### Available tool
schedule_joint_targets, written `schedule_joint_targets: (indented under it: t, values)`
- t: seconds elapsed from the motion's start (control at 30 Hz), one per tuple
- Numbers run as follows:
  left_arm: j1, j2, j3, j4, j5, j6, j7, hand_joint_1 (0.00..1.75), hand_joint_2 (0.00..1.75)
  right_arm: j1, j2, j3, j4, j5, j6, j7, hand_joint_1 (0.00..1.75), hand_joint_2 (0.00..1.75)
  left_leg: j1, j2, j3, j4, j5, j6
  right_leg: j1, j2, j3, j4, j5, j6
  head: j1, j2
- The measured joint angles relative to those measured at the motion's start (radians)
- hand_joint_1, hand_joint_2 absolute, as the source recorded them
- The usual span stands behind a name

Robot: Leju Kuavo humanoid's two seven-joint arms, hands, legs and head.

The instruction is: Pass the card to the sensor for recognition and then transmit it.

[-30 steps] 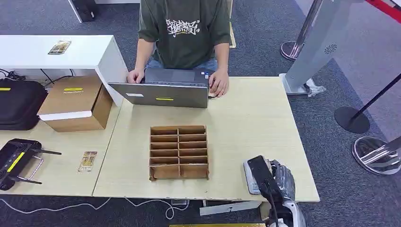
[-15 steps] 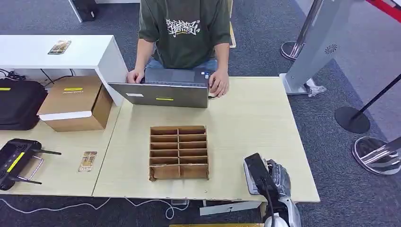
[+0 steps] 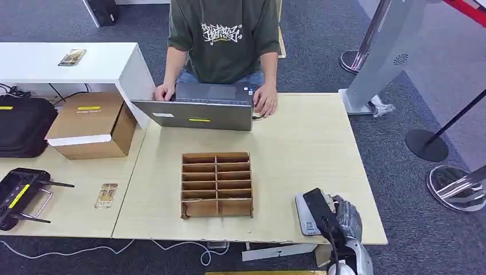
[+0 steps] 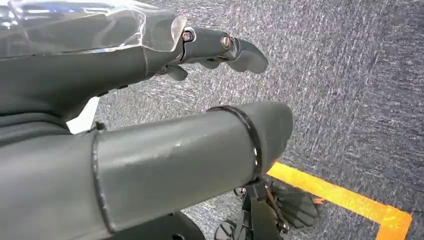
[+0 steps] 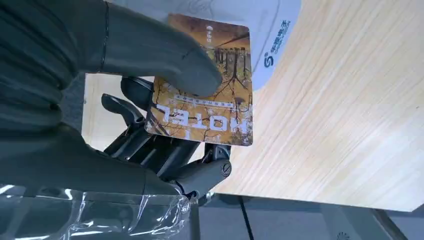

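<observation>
- Head view: the right robot hand (image 3: 343, 219) sits at the near right corner of the pale wood tabletop (image 3: 309, 143), just over the white and grey flat card sensor (image 3: 305, 216) lying there. A brown cardboard organiser with two columns of slots (image 3: 216, 184) stands at the middle of the tabletop, well apart from the sensor. At the far edge a person in a dark green printed T-shirt (image 3: 224, 35) has both hands at a grey open laptop (image 3: 198, 109). On the adjoining surface to the left lie a second small printed card (image 3: 106, 195), a closed brown cardboard box (image 3: 91, 124) and a black controller with antennas (image 3: 18, 196).
- Left wrist view: the left robot hand (image 4: 165, 100) hangs over grey carpet (image 4: 350, 75) crossed by a yellow floor line (image 4: 340, 195). Its fingers are apart and it holds nothing.
- Right wrist view: the right robot hand pinches a brown and orange printed hotel card (image 5: 210, 95) between its thick grey thumb and the darker fingers (image 5: 150, 145) beneath. The card is held over the tabletop, its far edge overlapping the white sensor with its blue logo.
</observation>
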Motion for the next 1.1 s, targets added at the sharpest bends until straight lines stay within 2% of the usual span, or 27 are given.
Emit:
schedule_joint_targets:
  t: [0.37, 0.67, 1.1]
  values:
    - [0.002, 0.000, 0.001, 0.000, -0.005, 0.000, -0.007, 0.00, 0.00, 0.006, -0.013, -0.028, -0.005, 0.068, 0.008, -0.040, 1.75, 1.75, 0.000, 0.000, 0.000, 0.000, 0.000, 0.000, 0.000, 0.000, 0.000, 0.000, 0.000, 0.000, 0.000, 0.000]
    - [0.002, 0.002, 0.001, 0.000, -0.021, 0.000, -0.005, 0.00, 0.00, 0.006, -0.013, -0.053, 0.016, 0.024, 0.032, -0.082, 1.75, 1.75, 0.000, 0.000, 0.000, 0.000, 0.000, 0.000, 0.000, 0.000, 0.000, 0.000, 0.000, 0.000, 0.000, 0.000]
    - [0.002, 0.010, 0.001, 0.000, -0.028, -0.004, 0.002, 0.00, 0.00, -0.013, -0.013, -0.068, 0.073, -0.001, 0.056, -0.093, 1.75, 1.75, 0.000, 0.000, 0.001, 0.000, 0.000, 0.000, 0.000, 0.000, 0.000, 0.000, 0.000, 0.000, 0.000, 0.000]
